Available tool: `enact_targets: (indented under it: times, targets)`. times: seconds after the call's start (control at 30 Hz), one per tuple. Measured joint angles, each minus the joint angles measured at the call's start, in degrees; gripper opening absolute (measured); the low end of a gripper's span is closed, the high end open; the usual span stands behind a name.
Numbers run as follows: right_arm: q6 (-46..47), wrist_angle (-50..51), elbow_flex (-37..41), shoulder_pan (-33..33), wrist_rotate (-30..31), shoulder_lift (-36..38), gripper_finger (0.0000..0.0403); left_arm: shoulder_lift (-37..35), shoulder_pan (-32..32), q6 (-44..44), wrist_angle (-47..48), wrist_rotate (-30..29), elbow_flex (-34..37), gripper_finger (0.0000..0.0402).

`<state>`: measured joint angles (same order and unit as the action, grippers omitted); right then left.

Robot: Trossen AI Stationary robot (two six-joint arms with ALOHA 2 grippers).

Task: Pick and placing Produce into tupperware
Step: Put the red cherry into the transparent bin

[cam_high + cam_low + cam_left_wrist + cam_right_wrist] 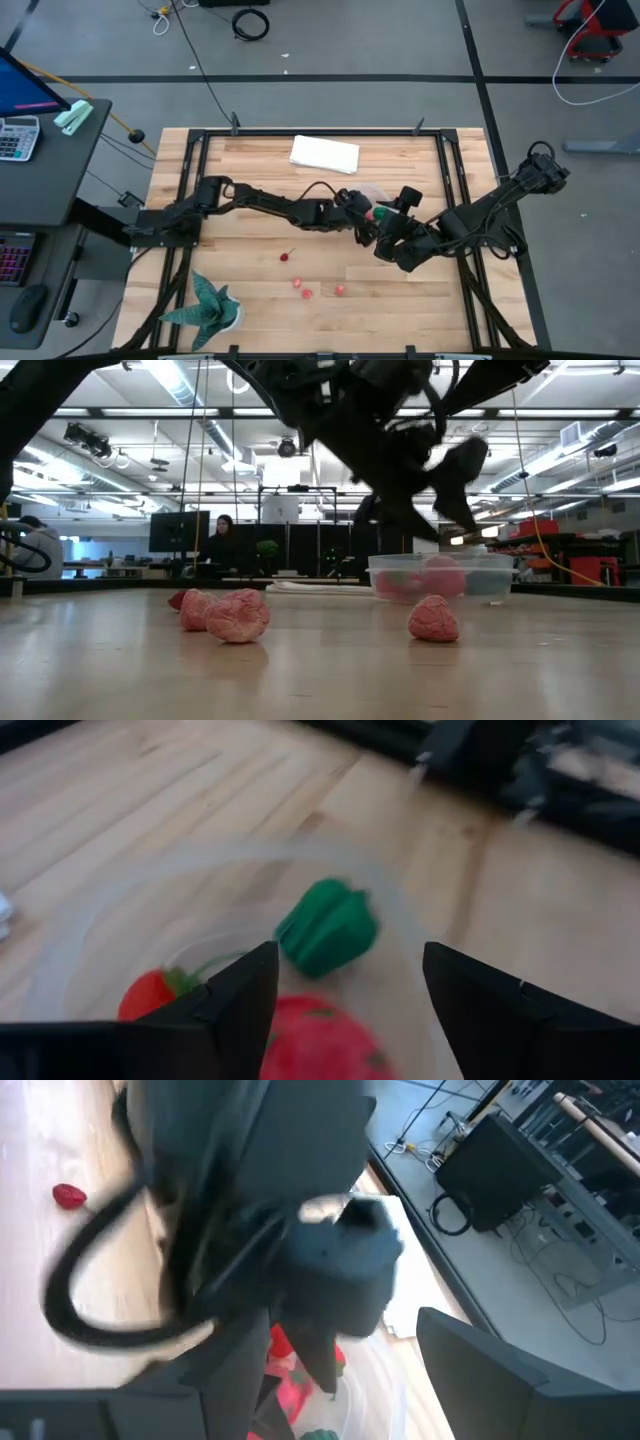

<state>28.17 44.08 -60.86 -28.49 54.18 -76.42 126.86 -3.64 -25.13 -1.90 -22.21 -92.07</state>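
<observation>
The clear round tupperware point(374, 194) stands on the table at mid-right; it also shows in the low view point(470, 573). Inside it lie a green pepper point(328, 925), a red strawberry point(148, 996) and a larger red fruit point(320, 1042). My left gripper point(350, 990) hovers open just above the tub, with the pepper beyond its fingers and untouched. It also shows in the high view point(364, 222). My right gripper point(392, 242) is open and empty well above the tub, facing the left gripper. Several red and pink produce pieces point(300, 285) lie loose on the table nearer the front.
A flat white cloth point(324, 153) lies at the far middle. A spiky teal potted plant point(210, 305) stands at the near left corner. Three pink pieces point(238, 615) lie on the table in front of the tub. A person sits in the room behind.
</observation>
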Motion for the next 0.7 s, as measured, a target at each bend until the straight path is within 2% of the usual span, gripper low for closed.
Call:
enact_targets:
  times: [0.13,0.23,0.37,0.43,0.6,0.7]
  targets:
    - [-0.36,0.04,0.00,0.00,0.02,0.00,0.0265,-3.72,-0.15,0.25,11.26,4.51,-4.05,0.0244]
    - [-0.36,0.06,0.00,0.00,0.02,0.00,0.0265,-5.25,-0.73,-1.94,28.83,8.83,-9.24,0.0238]
    - [0.01,0.46,0.00,-0.20,-0.16,0.00,0.0265,-6.37,-2.73,-11.98,51.14,16.24,-16.82,0.0233]
    - [0.14,0.85,0.00,-0.22,-0.47,0.00,0.0265,-6.40,-4.93,-14.93,60.80,17.58,-19.39,0.0231]
    - [2.67,2.99,0.13,-0.20,-2.49,0.00,0.0265,-6.35,-13.01,-18.47,71.83,17.14,-19.97,0.0222]
    - [5.77,4.93,0.15,-0.20,-3.28,0.00,0.0265,-5.38,-18.51,-21.44,72.20,8.18,-20.04,0.0214]
